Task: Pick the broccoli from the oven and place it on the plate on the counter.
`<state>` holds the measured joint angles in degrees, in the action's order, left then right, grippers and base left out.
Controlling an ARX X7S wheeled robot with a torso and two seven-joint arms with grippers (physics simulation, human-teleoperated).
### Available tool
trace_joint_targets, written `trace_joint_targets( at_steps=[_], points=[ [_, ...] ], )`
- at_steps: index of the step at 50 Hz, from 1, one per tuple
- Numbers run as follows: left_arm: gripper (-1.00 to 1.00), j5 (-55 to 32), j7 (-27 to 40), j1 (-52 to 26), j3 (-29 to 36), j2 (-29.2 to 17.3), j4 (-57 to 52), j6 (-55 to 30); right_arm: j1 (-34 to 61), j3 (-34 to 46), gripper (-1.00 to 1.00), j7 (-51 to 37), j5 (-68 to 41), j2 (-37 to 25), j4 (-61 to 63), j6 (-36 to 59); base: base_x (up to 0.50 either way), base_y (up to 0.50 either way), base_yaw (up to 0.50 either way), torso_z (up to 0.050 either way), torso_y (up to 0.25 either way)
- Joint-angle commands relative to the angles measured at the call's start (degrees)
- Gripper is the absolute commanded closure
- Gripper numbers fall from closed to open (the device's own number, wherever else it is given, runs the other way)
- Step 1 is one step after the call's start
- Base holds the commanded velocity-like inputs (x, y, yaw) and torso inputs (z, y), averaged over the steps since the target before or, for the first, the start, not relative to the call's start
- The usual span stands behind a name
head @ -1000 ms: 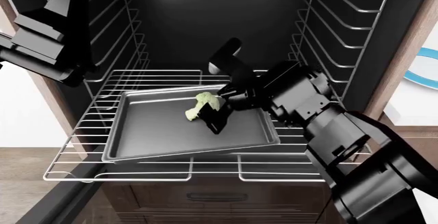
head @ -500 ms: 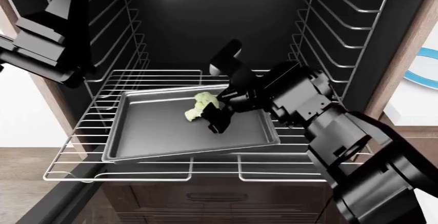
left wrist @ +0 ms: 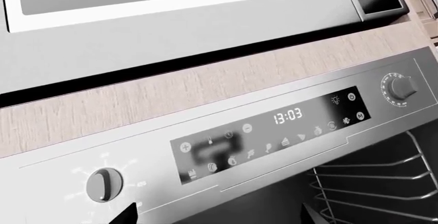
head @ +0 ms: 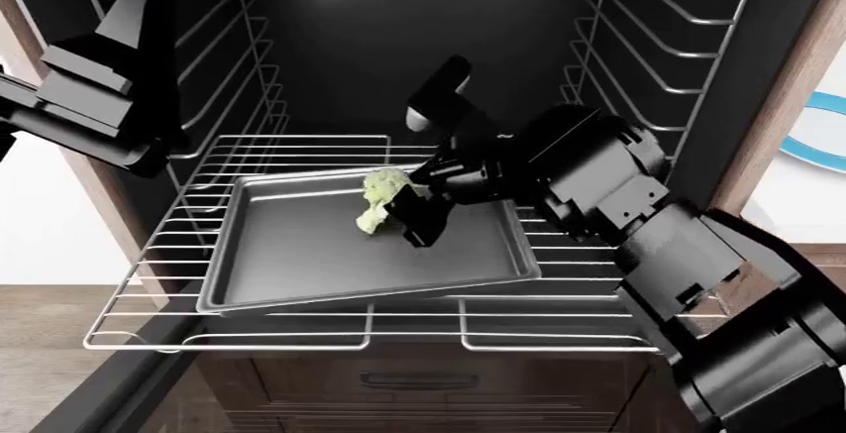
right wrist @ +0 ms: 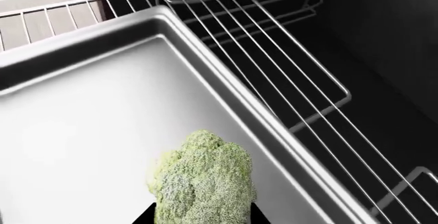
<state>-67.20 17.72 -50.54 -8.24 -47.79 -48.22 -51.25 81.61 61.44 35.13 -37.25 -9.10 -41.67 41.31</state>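
Observation:
The broccoli (head: 380, 198), a pale yellow-green floret, is over the middle of the grey baking tray (head: 304, 255) on the wire rack (head: 264, 324) inside the black oven (head: 383, 47). My right gripper (head: 407, 213) reaches into the oven and is shut on the broccoli (right wrist: 202, 178), with one dark fingertip on each side of it (right wrist: 202, 218). My left gripper (left wrist: 219, 219) is open and holds nothing, facing the oven's control panel. The left arm (head: 93, 86) is raised at the oven's left wall. The light-blue-rimmed plate (head: 817, 138) shows partly at the far right on the white counter (head: 799, 200).
Wire side rails (head: 661, 47) line both oven walls close to my arms. The control panel (left wrist: 274, 131) has a 13:03 display and two knobs (left wrist: 104, 184). A silver appliance (left wrist: 184, 3) sits above it. A wooden cabinet edge (head: 780, 106) separates oven and counter.
My right gripper has lifted slightly and drawn toward the back left with the broccoli in it. The left arm has drifted a little to the right.

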Motion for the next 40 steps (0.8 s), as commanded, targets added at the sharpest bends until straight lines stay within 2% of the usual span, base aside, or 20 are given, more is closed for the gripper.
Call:
trace_joint_targets(
  at_steps=[1, 15, 19, 28, 40],
  points=[
    [-1.00, 0.7, -0.3, 0.4, 0.3, 0.1, 0.0, 0.5, 1.4, -0.4, 1.00, -0.7, -0.9, -4.1, 7.9, 1.8, 0.00, 0.00, 0.00, 0.000, 0.000],
    [-1.00, 1.9, -0.6, 0.1, 1.6, 0.4, 0.1, 0.8, 3.5, -2.1, 1.00, -1.9, -3.2, -10.6, 19.2, 5.2, 0.00, 0.00, 0.00, 0.000, 0.000],
    [-1.00, 1.7, -0.5, 0.1, 1.4, 0.2, 0.0, 0.9, 2.6, -4.1, 1.00, -0.9, -5.0, -14.0, 26.1, 2.8, 0.00, 0.00, 0.00, 0.000, 0.000],
    [-1.00, 0.9, 0.3, -0.7, 1.4, 0.0, 0.0, 0.7, 1.2, -8.9, 1.00, -5.8, -9.3, -20.0, 38.0, 4.2, 0.00, 0.00, 0.00, 0.000, 0.000],
    [-1.00, -1.2, 1.6, -2.4, 1.3, -0.5, 0.1, 0.1, 0.2, -13.3, 1.00, -8.4, -13.4, -26.1, 46.7, 4.7, 0.00, 0.00, 0.00, 0.000, 0.000]
  ],
)
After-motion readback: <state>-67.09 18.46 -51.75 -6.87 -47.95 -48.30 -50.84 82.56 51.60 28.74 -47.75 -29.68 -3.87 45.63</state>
